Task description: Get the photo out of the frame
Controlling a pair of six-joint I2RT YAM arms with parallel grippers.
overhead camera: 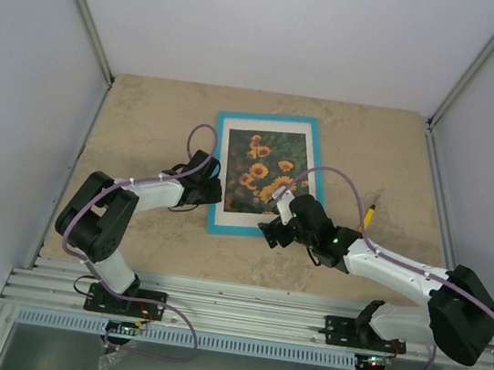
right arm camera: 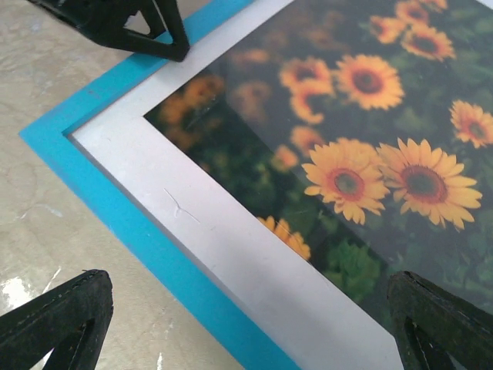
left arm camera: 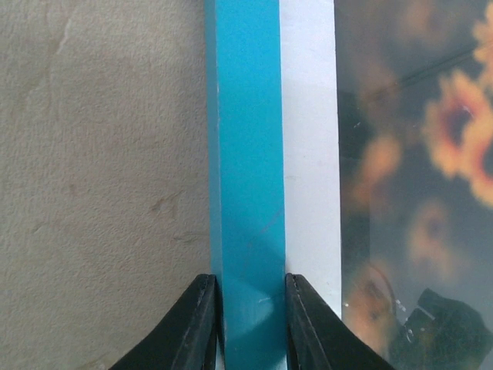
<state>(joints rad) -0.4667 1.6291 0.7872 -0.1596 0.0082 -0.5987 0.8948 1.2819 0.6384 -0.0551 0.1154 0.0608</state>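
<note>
Seen face up in the middle of the desk [overhead camera: 147, 107], beyond both arms: the frame [overhead camera: 270, 118], with the photo [overhead camera: 262, 173] inside behind a white mat [right arm camera: 231, 254] and what looks like a reflective glazed front. Clenched onto the frame's left turquoise border: the left fingers [left arm camera: 196, 331], one on the outer edge, one on the inner side. Spread wide and grasping nothing: the right fingers [right arm camera: 62, 320], hovering over the frame's near edge. As a frame, probably stiff and fairly light, yet slick and breakable in front; best gripped by the rim. As a print, likely thin, floppy, easily creased; probably reachable only from the back, so needs flipping first, then lifting by one edge
</note>
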